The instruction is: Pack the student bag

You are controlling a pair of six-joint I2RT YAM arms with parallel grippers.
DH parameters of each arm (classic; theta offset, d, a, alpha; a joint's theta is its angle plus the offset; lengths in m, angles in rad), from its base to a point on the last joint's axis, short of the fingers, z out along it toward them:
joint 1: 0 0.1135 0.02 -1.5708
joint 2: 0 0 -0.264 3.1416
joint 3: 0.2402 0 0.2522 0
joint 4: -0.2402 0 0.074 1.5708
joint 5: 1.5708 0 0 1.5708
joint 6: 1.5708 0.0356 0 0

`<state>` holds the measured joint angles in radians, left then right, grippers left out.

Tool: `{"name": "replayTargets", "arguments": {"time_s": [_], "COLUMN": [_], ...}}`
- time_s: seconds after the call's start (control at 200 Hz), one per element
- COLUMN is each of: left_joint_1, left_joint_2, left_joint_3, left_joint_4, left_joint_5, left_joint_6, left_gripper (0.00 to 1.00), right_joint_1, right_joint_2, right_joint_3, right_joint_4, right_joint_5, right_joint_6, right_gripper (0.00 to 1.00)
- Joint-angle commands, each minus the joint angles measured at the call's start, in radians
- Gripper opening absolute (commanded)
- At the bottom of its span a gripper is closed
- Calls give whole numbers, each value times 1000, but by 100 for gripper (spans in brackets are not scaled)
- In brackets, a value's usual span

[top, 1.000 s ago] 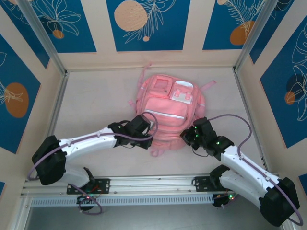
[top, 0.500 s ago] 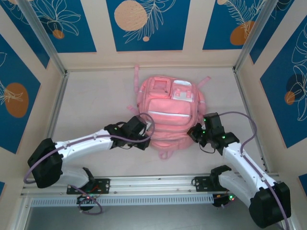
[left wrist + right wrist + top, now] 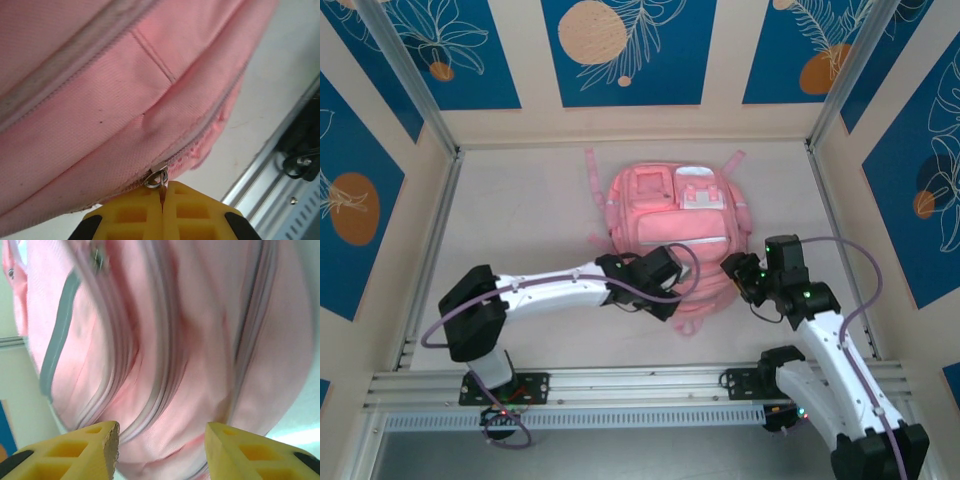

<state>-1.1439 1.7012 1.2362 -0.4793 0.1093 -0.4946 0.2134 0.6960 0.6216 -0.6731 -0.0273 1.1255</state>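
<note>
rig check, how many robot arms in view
2. The left white robot arm has jaws shut on a small metal zipper pull at the pink fabric backpack's near edge; the right white robot arm is by its right side, jaws open.

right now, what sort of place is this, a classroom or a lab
Most likely a robot lab work cell, not a classroom: a left arm and right arm bolted to a metal rail, printed panel walls boxing in the table, and one pink student bag.
</note>
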Motion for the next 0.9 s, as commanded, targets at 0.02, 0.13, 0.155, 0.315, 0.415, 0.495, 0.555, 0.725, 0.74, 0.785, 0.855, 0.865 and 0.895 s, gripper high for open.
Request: {"name": "replayTargets", "arguments": {"time_s": [0.02, 0.13, 0.155, 0.315, 0.415, 0.495, 0.555, 0.725, 0.74, 0.785, 0.855, 0.865, 0.895], "left_joint_1": [-36, -46, -47, -47, -48, -48, -48, -48, -48, -48, -47, -47, -45], "left_joint_2": [34, 46, 47, 40, 34, 31, 28, 16, 15, 9, -2, -4, -10], "left_joint_3": [92, 121, 123, 119, 108, 102, 99, 89, 89, 84, 65, 61, 50], "left_joint_4": [3, 1, 4, 19, 27, 30, 32, 29, 28, 18, 1, -2, -7], "left_joint_5": [46, 53, 55, 62, 63, 63, 62, 48, 44, 28, -4, -11, -28], "left_joint_6": [25, 32, 32, 27, 20, 18, 18, 18, 19, 21, 20, 20, 18], "left_gripper": [0, 0, 0, 0, 0, 0, 0, 0, 0, 0, 0, 0, 0], "right_joint_1": [39, 50, 52, 99, 153, 203, 241, 296, 295, 294, 289, 288, 285], "right_joint_2": [-65, -91, -98, -130, -122, -87, -45, 38, 39, 40, 23, 19, 9], "right_joint_3": [-12, -19, -25, -115, -175, -199, -195, -213, -214, -211, -203, -203, -200], "right_joint_4": [-109, -143, -144, -38, 120, 207, 238, 280, 278, 254, 200, 193, 174], "right_joint_5": [-24, -28, -31, -68, -74, -57, -36, 26, 30, 56, 103, 108, 125], "right_joint_6": [124, 156, 169, 287, 335, 375, 382, 386, 385, 379, 371, 369, 365], "right_gripper": [49, 51, 52, 54, 53, 50, 46, 18, 14, 6, 0, 0, 0]}}
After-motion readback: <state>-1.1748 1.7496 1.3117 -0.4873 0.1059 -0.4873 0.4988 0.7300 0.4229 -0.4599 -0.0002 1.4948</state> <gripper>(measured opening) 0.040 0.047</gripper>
